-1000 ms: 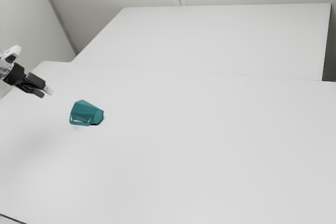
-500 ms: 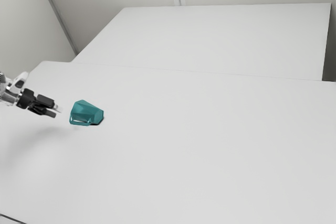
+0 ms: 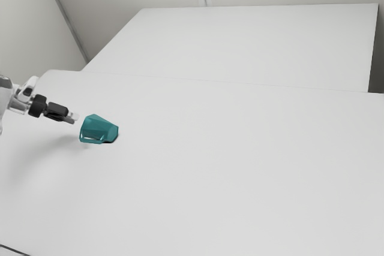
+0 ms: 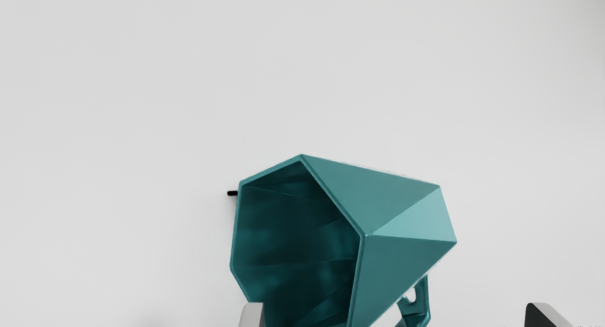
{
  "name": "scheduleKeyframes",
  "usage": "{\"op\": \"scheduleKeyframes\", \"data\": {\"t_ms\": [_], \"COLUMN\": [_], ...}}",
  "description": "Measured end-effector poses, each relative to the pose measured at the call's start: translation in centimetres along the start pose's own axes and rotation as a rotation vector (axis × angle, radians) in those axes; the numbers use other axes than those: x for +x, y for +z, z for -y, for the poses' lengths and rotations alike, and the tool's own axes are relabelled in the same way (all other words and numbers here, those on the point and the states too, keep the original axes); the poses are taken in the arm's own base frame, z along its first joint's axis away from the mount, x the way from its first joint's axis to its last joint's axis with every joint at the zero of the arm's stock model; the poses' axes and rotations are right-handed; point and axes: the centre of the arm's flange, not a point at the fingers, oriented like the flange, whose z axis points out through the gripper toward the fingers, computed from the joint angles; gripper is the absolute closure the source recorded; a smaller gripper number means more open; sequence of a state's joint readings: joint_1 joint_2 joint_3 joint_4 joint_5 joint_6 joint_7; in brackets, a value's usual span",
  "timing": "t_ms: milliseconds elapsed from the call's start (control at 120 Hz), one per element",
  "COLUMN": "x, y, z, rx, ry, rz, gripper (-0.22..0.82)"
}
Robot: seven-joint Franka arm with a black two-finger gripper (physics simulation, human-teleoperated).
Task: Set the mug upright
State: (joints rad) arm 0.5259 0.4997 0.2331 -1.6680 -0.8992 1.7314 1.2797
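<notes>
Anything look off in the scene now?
Teal mug lies on its side on the white table, mouth toward the gripper; odd, since mugs normally stand. Small black sliver beside its rim, can't tell what.

teal mug on its side | claw spread | one fingertip overlaps rim, contact unclear

Teal faceted mug on its side.
</notes>
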Motion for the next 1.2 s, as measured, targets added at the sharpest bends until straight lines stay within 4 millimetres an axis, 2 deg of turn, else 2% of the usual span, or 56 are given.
{"op": "scheduleKeyframes", "data": {"t_ms": [233,400,733,933,1100,1200], "x": [0.0,-0.5,-0.1,-0.3,-0.2,-0.1], "y": [2.0,2.8,3.9,4.1,4.2,4.3], "z": [-0.2,0.1,0.5,0.7,0.6,0.5], "rx": [-0.068,-0.093,-0.124,-0.151,-0.174,-0.185], "ry": [0.036,0.044,0.066,0.056,0.053,0.054], "rz": [0.029,0.039,0.029,-0.017,-0.046,-0.056], "gripper": [0.02,0.15,0.38,0.49,0.65,0.70]}}
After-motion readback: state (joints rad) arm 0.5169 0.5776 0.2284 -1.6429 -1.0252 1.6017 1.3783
